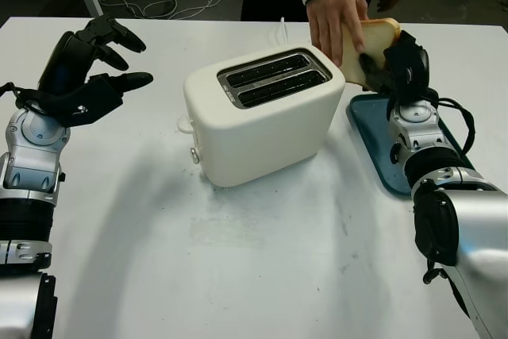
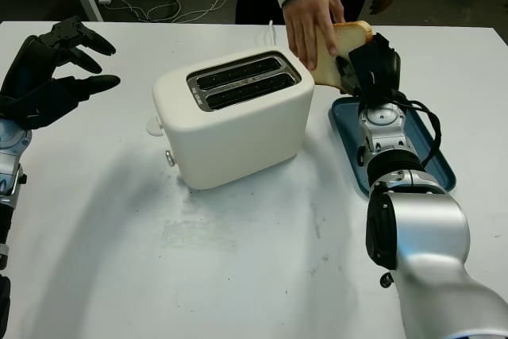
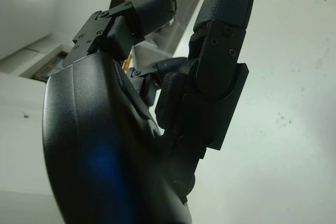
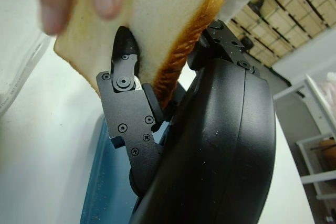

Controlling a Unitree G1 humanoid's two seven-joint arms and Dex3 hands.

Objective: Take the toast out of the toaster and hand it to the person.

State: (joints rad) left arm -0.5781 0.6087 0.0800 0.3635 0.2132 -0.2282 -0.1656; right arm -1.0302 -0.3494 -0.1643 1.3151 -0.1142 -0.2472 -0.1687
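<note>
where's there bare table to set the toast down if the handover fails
Free: the wide table patch in front of the toaster, between both arms. Crowded: beside the blue tray, where the right hand and the person's hand grip the toast.

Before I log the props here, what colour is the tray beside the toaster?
Teal blue; the tray shows best in the right eye view.
</note>
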